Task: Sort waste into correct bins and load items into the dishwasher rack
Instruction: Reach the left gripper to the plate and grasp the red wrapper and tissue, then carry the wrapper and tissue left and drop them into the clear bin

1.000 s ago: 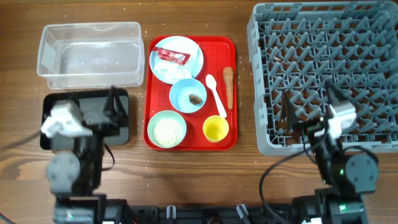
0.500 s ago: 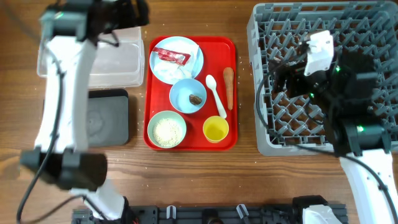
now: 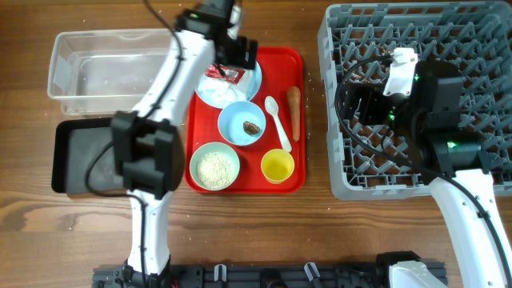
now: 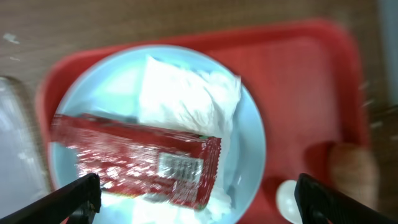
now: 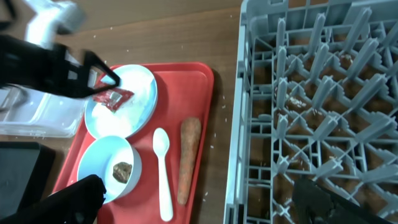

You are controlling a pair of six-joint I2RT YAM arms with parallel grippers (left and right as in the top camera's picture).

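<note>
My left gripper [image 3: 236,54] [image 4: 199,205] is open and empty just above the pale blue plate [image 3: 240,80] [image 4: 252,143]. The plate holds the red wrapper [image 3: 222,72] [image 4: 137,158] on white tissue [image 3: 214,92] [image 4: 186,99]. My right gripper [image 3: 356,100] [image 5: 205,205] is open and empty over the left part of the grey rack [image 3: 416,48] [image 5: 323,93]. The blue bowl [image 3: 236,118] holds a brown lump [image 3: 251,127] [image 5: 122,171]. The mint bowl [image 3: 214,166] holds rice. The yellow cup [image 3: 278,166], spoon [image 3: 278,120] [image 5: 163,174] and carrot [image 3: 294,110] [image 5: 188,158] lie on the tray.
All dishes sit on a red serving tray [image 3: 288,60] in the middle. The clear tub [image 3: 116,72] stands at the back left, the black tray [image 3: 80,156] in front of it. Rice grains are scattered on the wooden table.
My left arm has swung right from above the black tray to above the plate. My right arm has come down a little and moved left over the rack.
</note>
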